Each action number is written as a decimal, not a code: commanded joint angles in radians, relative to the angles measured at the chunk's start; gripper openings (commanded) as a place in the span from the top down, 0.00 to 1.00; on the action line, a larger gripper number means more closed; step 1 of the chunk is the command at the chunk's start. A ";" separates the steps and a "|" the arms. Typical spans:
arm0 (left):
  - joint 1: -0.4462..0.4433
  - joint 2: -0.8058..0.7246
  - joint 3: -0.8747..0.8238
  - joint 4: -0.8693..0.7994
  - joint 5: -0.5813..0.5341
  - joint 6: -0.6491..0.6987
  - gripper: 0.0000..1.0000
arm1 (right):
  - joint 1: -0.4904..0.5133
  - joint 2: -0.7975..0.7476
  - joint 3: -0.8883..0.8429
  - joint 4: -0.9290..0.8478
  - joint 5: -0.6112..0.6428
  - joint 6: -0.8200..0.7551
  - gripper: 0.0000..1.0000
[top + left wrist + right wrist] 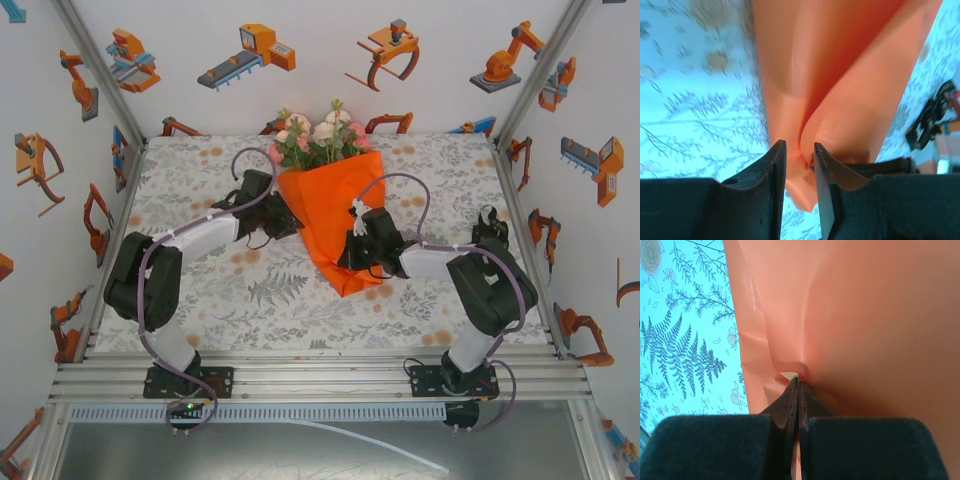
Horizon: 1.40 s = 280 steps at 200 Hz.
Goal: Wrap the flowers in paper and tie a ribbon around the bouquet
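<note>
From above, the bouquet [328, 205] lay in the middle of the table [200, 295]. The flowers [318, 135] pointed to the far side, and the narrow end of the orange paper [335, 250] pointed to the near side. The left gripper [283, 212] was at the left edge of the paper cone and the right gripper [362, 232] at its right side, only the right one touching the paper. A small black thing [490, 225] lay far to the right, near the wall. It was perhaps the ribbon, but this could not be told.

In the left wrist view, the left gripper [800, 146] had its jaws a little apart. A soft fold of the paper [840, 65] ran down toward the gap and did not look squeezed flat.

In the right wrist view, the right gripper [798, 381] had its jaws pressed together on a puckered pinch of the paper [880, 315]. The creases ran toward the tips. The printed tablecloth [685, 340] showed on the left.

By judgement, the wrapping step was almost finished: the paper already made a cone around the stems, and no ribbon was seen around it. The next move probably called for one gripper to hold the cone shut while the other fetched the ribbon. If the right one let go, the paper could spring open.
</note>
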 commanded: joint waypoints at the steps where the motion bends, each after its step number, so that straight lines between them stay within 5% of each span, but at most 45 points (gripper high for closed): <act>1: 0.032 0.051 0.025 0.037 0.059 -0.020 0.64 | -0.002 -0.006 0.007 -0.052 -0.029 -0.035 1.00; 24: 0.032 0.124 0.081 0.156 0.188 0.002 0.58 | -0.002 -0.003 0.027 -0.069 -0.032 -0.038 1.00; 92: 0.036 0.222 0.130 0.169 0.152 0.000 0.55 | -0.002 0.018 0.071 -0.062 -0.106 -0.055 1.00; 112: 0.040 0.246 0.139 0.192 0.170 0.000 0.60 | -0.002 0.023 0.075 -0.067 -0.110 -0.056 1.00; 129: 0.040 0.263 0.147 0.197 0.186 0.000 0.75 | -0.002 0.027 0.083 -0.075 -0.102 -0.058 1.00; 147: 0.040 0.272 0.148 0.193 0.185 0.014 1.00 | -0.002 0.023 0.093 -0.094 -0.098 -0.061 0.90; 171: 0.046 0.285 0.161 0.151 0.178 0.044 1.00 | -0.002 -0.040 0.130 -0.213 -0.098 -0.089 0.63; 205: 0.052 0.289 0.163 0.139 0.176 0.063 1.00 | -0.037 -0.233 0.110 -0.324 -0.068 -0.083 0.52; 245: 0.054 0.298 0.166 0.134 0.179 0.066 1.00 | -0.207 -0.287 0.068 -0.394 -0.058 0.170 0.62; 280: 0.056 0.298 0.170 0.123 0.173 0.063 1.00 | -0.217 -0.189 0.036 -0.392 -0.177 0.185 0.71</act>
